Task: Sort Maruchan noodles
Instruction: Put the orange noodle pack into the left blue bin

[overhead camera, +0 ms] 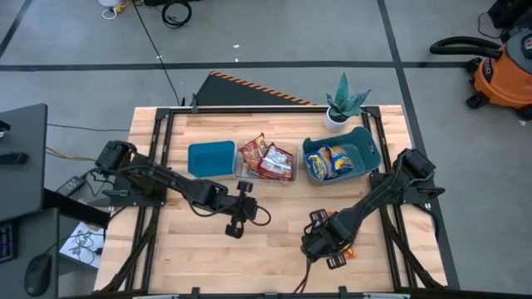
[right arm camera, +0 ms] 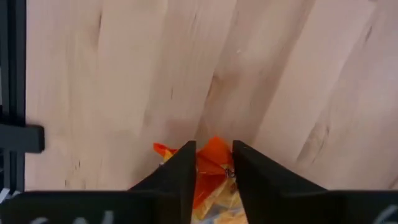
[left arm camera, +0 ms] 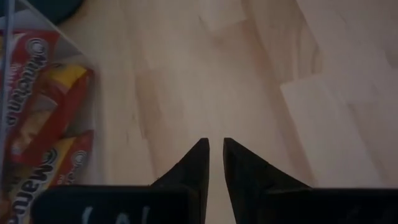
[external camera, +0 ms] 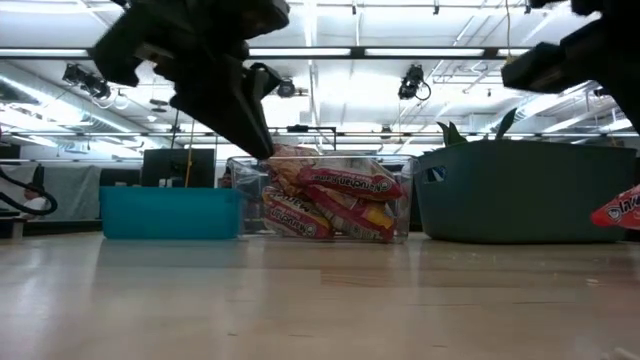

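Red packets [overhead camera: 268,157], crinkled and overlapping at tilted angles, fill the clear bin at the centre of the desk; their white lettering faces outward through its near wall. Blue-and-yellow packets [overhead camera: 331,161] lie side by side in the teal bin just to the right. One orange packet [right arm camera: 211,171] lies on the desk below the open fingers of the right hand [right arm camera: 212,163], near the desk's near right edge.

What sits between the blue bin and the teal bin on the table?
The clear bin holding red Maruchan packets sits between the blue bin and the teal bin; the high view shows it best.
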`<state>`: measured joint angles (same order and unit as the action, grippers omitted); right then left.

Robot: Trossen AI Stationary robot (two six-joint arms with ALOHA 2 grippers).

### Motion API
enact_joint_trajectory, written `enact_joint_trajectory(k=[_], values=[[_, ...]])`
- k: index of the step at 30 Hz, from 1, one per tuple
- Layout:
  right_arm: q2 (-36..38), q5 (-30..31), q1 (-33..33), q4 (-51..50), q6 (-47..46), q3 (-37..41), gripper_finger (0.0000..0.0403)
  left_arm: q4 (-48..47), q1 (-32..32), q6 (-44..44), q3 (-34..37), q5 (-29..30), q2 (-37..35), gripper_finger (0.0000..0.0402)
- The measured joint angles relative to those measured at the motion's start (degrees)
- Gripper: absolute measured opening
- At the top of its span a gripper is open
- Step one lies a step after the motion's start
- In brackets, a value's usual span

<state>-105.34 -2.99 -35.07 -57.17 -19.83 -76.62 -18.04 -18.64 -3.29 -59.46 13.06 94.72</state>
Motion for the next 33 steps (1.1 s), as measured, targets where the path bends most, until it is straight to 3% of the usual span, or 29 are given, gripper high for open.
enact_joint_trajectory(k=[7, 11, 17, 21, 23, 29, 33], values=[[-0.5, -3.1, 2.9, -1.2, 0.7, 0.0, 0.0015, 1.3, -0.9, 1.6, 0.0, 0.0, 0.0, 0.0052], [0.4, -1.6, 5.2, -4.5, 0.7, -1.1, 0.0017, 4.2, -0.8, 3.7, 0.0, -0.3, 0.3, 0.0052], [4.1, 7.6, 8.6, -7.5, 0.6, -4.9, 0.0007, 13.1, -0.5, 1.1, 0.0, -0.2, 0.3, 0.0062], [7.3, 17.9, 10.7, -7.2, -3.8, -5.2, 0.0012, 19.2, -0.1, -0.4, 0.0, -0.2, 0.9, 0.0094], [9.1, 19.9, 11.7, -6.9, -4.8, -5.1, 0.0013, 20.7, 0.2, -0.9, 0.0, 0.1, 1.4, 0.0116], [14.2, 17.2, 11.5, -2.1, 4.8, -5.1, 0.0005, 24.8, 2.7, -2.4, 0.0, 0.6, 3.9, 0.02], [16.6, 12.2, 10.4, 3.6, 13.2, -5.1, 0.0009, 31.3, 5.7, -3.2, -0.1, -8.3, 5.7, 0.0242]])
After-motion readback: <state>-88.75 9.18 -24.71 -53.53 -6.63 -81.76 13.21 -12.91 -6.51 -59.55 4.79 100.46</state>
